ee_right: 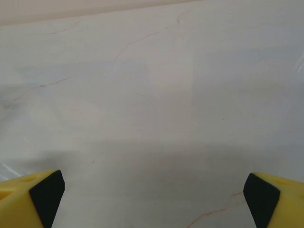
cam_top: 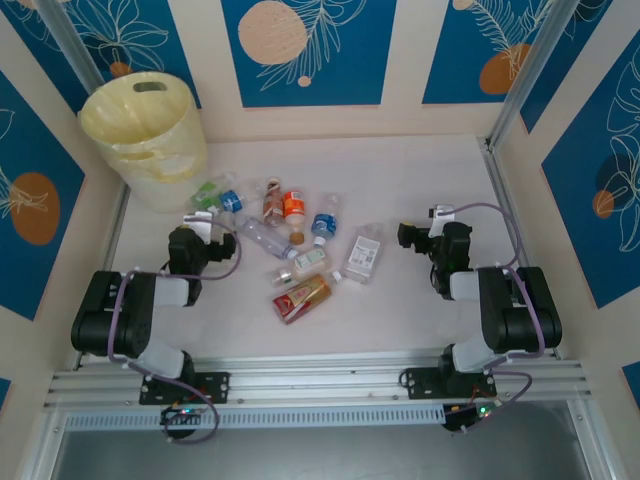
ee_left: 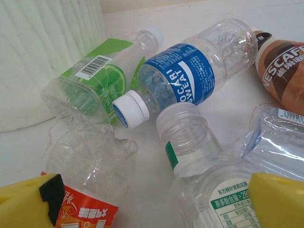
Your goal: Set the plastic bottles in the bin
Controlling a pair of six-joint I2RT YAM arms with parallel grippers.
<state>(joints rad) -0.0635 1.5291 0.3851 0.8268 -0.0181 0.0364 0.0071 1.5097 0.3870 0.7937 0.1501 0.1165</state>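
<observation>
Clear crinkled plastic bottles (cam_top: pixel 295 250) clustered mid-frame, nearest just beside ribbed translucent bin (cam_top: pixel 145 130) upper left; smooth veined table (cam_top: pixel 430 180) open at right; left gripper (ee_left: pixel 152 204), right gripper (ee_right: pixel 152 194) spread wide.

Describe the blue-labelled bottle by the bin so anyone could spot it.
Find the tall pale yellow plastic bin in the far left corner. Right of its base, beside a green-labelled bottle, lies a clear plastic bottle; its blue Pocari Sweat label sets it apart.

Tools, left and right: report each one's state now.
Left tool: open, holding nothing.
Right tool: open, holding nothing.
</observation>
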